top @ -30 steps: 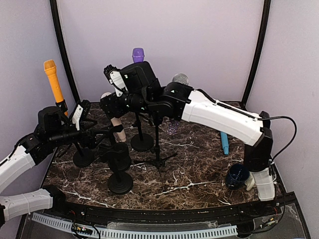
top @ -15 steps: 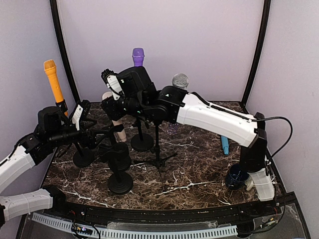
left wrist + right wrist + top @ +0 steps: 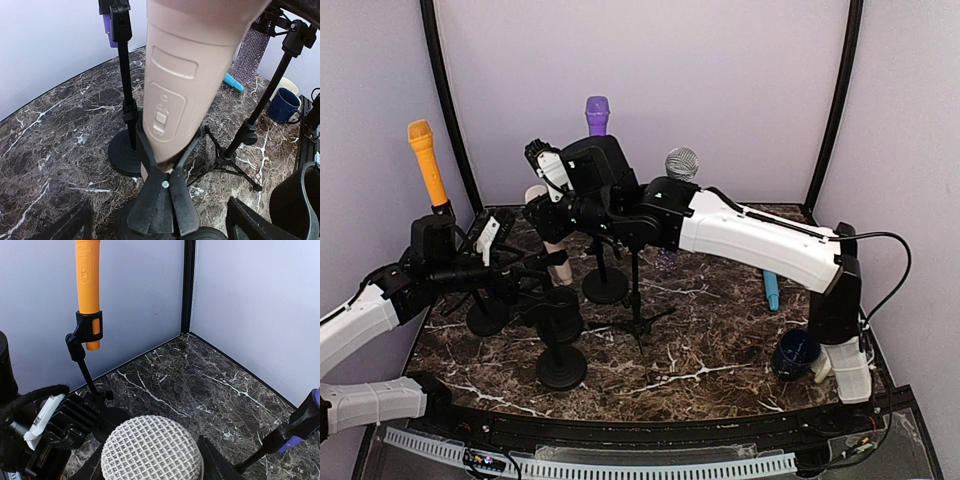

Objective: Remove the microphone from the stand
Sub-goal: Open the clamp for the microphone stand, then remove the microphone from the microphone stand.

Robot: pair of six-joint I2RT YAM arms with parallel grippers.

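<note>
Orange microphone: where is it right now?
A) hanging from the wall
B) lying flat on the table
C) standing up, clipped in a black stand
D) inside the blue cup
C: the orange microphone points straight up, and its lower end sits in the black clip at the top of a stand.

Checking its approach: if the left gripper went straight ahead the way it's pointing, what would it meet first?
The left gripper, jaws open, points at the black clip holding the beige microphone. That clip would likely be met first, though how far ahead it sits is unclear.
</note>
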